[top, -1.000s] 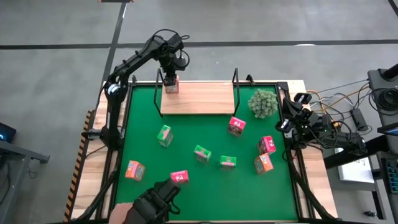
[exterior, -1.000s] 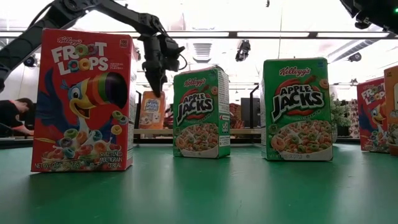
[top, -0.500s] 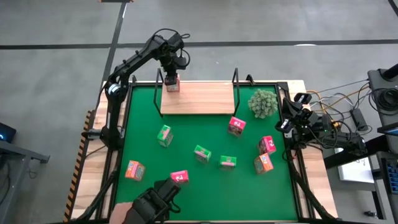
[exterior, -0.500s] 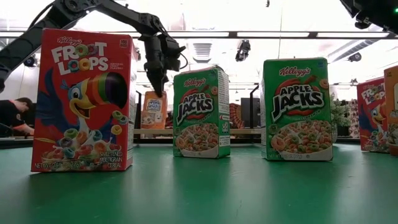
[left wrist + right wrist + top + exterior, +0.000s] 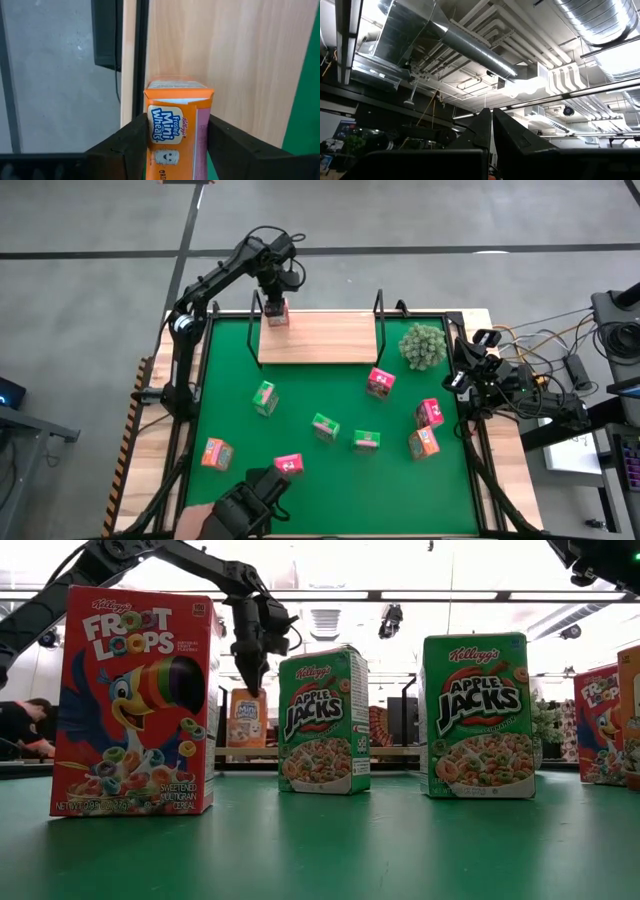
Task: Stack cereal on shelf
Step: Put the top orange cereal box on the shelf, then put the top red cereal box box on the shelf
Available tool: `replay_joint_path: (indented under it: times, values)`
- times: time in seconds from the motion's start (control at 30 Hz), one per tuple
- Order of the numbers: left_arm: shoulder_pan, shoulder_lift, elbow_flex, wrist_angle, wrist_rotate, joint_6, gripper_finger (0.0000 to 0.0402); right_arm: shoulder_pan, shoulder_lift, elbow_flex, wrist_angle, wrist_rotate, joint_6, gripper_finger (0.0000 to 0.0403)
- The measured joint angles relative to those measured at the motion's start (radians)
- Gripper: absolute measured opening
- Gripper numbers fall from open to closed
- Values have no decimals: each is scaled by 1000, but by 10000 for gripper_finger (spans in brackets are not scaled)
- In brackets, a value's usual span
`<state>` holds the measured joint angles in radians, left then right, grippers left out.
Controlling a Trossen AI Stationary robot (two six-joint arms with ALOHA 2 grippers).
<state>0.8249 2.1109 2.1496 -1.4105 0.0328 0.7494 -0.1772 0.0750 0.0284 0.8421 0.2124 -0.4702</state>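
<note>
The surface (image 5: 300, 480) is covered by a green mat, and at its far edge lies the shelf (image 5: 325, 340), a light wooden board with black wire uprights at its two sides. The left arm reaches over the shelf's left end, where the left tool (image 5: 275, 305) stands above an orange Frosted Mini-Wheats box (image 5: 275, 317) that sits upright on the board close to the left upright. In the left wrist view that box (image 5: 178, 131) stands between the two dark fingers (image 5: 125, 145), one on each side of it, with a thin gap showing beside the box, so the tool is parted around the box rather than pressed on it. The right tool (image 5: 462, 380) waits at the right rim of the surface, near the fuzzy plant ball (image 5: 423, 345), its fingers closed together on nothing. Loose boxes lie scattered on the mat, well apart from the left tool: a green Apple Jacks box (image 5: 264, 397), two more green ones (image 5: 325, 426) (image 5: 366, 441), a pink Froot Loops box (image 5: 380, 382), two more pink ones (image 5: 429, 413) (image 5: 288, 466), and two orange ones (image 5: 216, 452) (image 5: 423, 443).
</note>
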Motion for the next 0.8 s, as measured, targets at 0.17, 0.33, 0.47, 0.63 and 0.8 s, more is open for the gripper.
replay_joint_path:
  times: [0.17,0.33,0.47,0.63,0.8]
  values:
    - [0,0,3,-3,-1,1,187,0,0,0,0,0,-2,9]
    - [0,0,23,-9,-1,1,188,0,0,0,0,0,-2,9]
    - [-1,0,42,-24,-1,-3,188,0,0,0,0,0,-2,9]
    - [-7,0,72,-40,-1,-11,188,0,0,0,0,0,-2,9]
    - [-20,0,117,-57,0,-29,188,0,0,0,0,-1,-2,9]
